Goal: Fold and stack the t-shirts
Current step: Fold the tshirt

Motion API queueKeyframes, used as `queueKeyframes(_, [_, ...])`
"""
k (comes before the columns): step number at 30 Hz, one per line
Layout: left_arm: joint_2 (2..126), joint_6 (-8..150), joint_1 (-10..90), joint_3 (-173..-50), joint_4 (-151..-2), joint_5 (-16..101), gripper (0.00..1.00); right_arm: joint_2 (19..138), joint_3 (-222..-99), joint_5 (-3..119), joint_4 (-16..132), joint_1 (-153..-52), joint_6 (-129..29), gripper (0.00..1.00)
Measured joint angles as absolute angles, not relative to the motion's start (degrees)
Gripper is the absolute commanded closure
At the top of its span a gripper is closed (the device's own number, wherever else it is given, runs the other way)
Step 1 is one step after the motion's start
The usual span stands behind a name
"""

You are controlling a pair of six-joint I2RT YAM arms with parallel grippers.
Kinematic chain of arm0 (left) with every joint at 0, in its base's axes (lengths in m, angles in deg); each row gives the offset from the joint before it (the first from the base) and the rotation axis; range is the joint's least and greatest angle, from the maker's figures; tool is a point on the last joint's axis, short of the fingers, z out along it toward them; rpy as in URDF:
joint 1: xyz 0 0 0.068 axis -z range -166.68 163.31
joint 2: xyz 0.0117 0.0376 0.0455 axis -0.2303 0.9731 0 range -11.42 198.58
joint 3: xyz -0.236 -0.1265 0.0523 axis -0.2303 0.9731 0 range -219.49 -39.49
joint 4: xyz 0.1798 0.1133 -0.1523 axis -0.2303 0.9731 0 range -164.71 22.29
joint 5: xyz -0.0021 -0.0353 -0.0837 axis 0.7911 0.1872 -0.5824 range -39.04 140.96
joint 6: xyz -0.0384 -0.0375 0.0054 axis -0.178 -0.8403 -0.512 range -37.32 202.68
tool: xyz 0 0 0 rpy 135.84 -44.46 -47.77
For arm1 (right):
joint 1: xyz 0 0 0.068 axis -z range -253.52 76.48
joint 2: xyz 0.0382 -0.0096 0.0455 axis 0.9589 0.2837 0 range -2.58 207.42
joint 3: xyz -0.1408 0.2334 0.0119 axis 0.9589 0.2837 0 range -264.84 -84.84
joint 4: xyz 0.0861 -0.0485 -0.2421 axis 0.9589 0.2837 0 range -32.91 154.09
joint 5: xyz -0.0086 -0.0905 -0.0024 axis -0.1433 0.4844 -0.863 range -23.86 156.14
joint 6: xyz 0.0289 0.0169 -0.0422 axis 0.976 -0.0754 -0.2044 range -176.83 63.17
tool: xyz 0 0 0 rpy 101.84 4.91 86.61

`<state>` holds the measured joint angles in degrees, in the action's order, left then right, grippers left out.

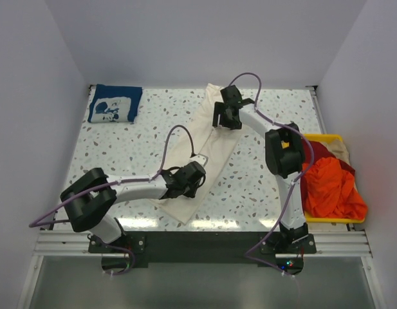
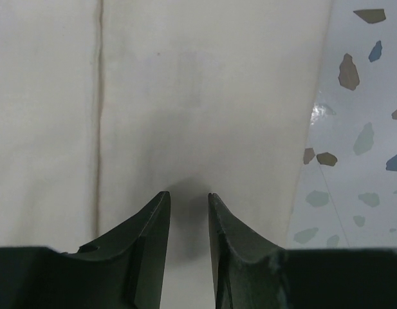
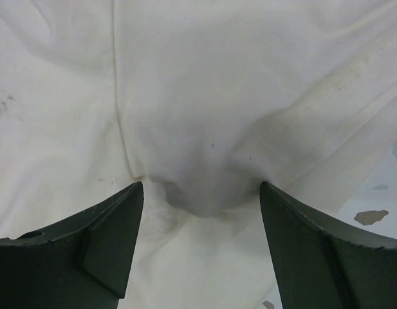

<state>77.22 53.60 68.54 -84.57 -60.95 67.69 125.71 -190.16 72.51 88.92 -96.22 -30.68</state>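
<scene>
The large cream t-shirt [image 1: 211,145] lies as a long narrow strip running diagonally from the back centre to the front of the speckled table. My left gripper [image 1: 195,174] hovers over its lower part. In the left wrist view its jaws [image 2: 186,194] stand a narrow gap apart over flat cream cloth [image 2: 217,96], holding nothing. My right gripper [image 1: 226,122] is over the strip's upper part. It is wide open [image 3: 201,187], with a raised bump of cream cloth [image 3: 204,84] between the tips. The navy t-shirt [image 1: 114,103] lies folded at the back left. The orange-red t-shirt [image 1: 330,187] and the beige t-shirt [image 1: 341,149] are in the bin.
A yellow plastic bin [image 1: 323,137] stands at the table's right edge, with a dark red cloth [image 1: 317,151] under the orange-red shirt. White walls close in the table at the back and sides. Bare speckled table [image 2: 359,161] shows right of the cream strip.
</scene>
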Motion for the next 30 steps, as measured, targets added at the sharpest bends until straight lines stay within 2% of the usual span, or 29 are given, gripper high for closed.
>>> queueKeyframes(6, [80.15, 50.83, 72.84, -85.12, -63.83, 67.17, 0.65, 129.20, -192.11, 72.92, 89.29, -96.18, -31.23, 0.24])
queueKeyframes(13, [85.62, 46.87, 73.83, -88.55, -72.51, 61.22, 0.64, 134.65, -201.05, 73.75, 90.56, -95.91, -32.97, 0.23])
queueKeyframes(21, [93.14, 43.15, 73.21, -95.39, -79.92, 52.44, 0.56, 140.46, -211.10, 72.62, 92.31, -95.41, -35.14, 0.15])
queueKeyframes(30, [90.69, 42.37, 67.86, -97.71, -82.63, 45.47, 0.52, 141.66, -214.86, 69.34, 93.75, -95.08, -36.49, 0.03])
